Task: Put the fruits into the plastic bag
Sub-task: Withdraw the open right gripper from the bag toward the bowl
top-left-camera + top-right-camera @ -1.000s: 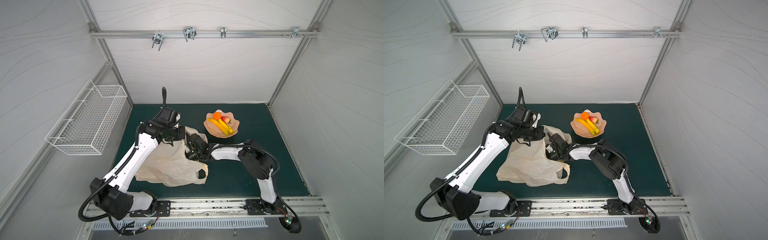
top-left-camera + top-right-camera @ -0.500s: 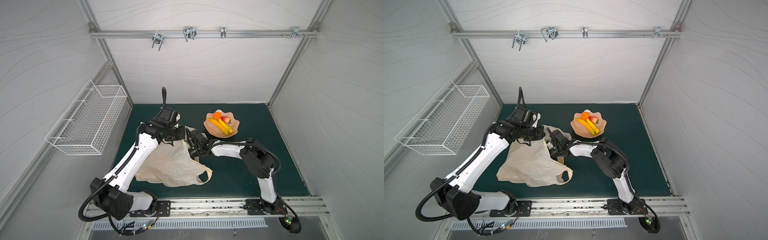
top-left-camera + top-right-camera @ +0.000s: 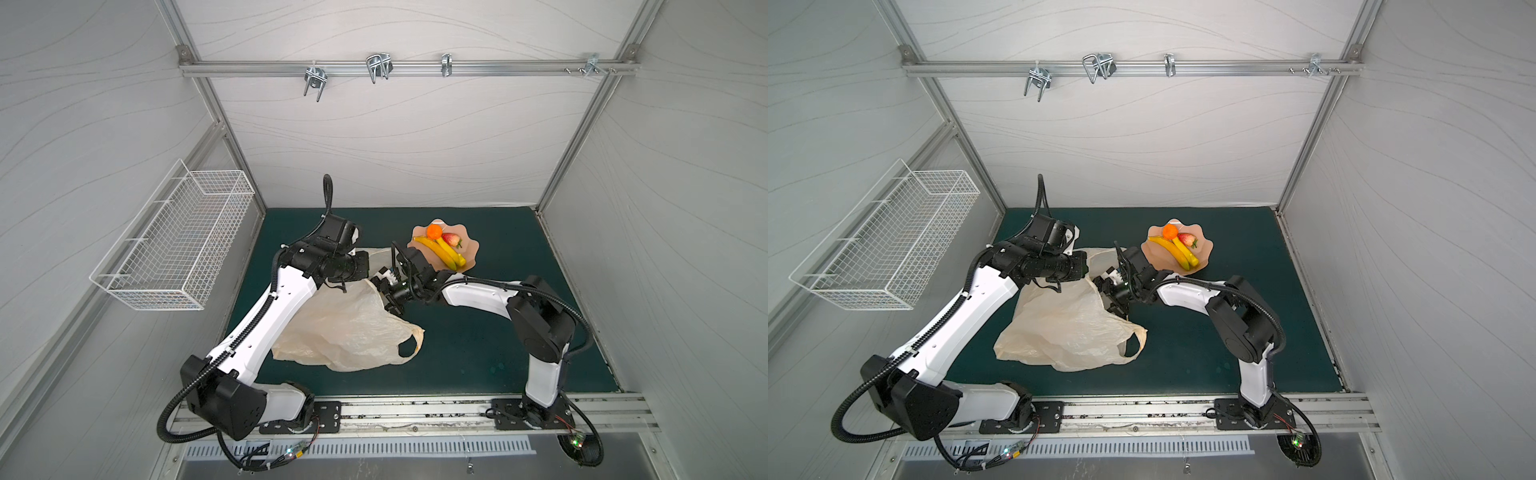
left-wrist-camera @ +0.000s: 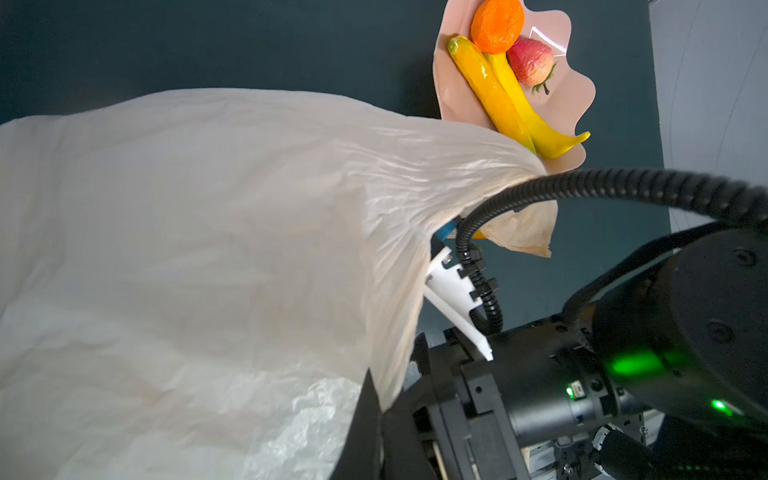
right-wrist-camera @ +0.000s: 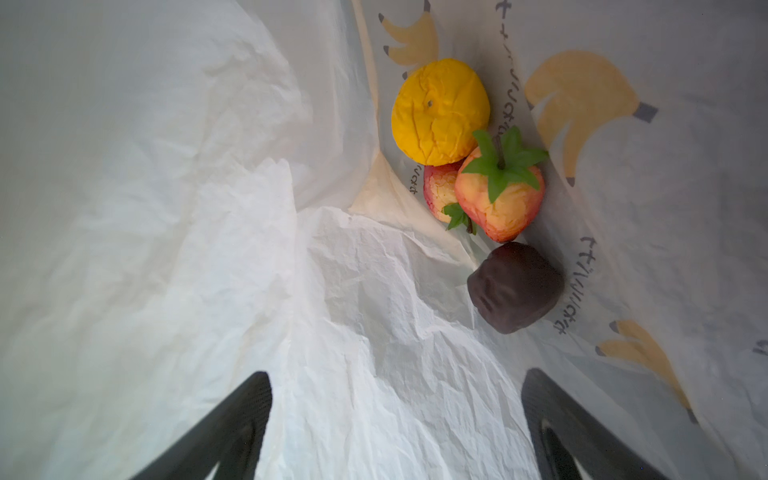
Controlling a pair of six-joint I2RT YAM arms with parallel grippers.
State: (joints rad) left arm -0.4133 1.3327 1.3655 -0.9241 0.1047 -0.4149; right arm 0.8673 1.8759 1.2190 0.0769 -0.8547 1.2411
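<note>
Yellow bananas [image 3: 442, 251] lie at two o'clock from my spread right fingers [image 3: 386, 297]; my left fingers [image 3: 360, 266] pinch the plastic bag [image 3: 345, 328].

Inside the plastic bag [image 5: 166, 208], the wide-spread jaws of the right gripper [image 5: 399, 374] faced an open channel over crumpled film. The round yellow fruit, two strawberries [image 5: 498, 195] and dark brown ball [image 5: 515, 286] were bunched against one wall, and a raised fold crowded the opposite side. In both top views the left arm [image 3: 270, 316] crossed above the bag's left part, the right arm [image 3: 478, 293] blocked the near rim of the pink bowl [image 3: 473, 248], and the green mat [image 3: 478, 353] right of the bag lay bare.
</note>
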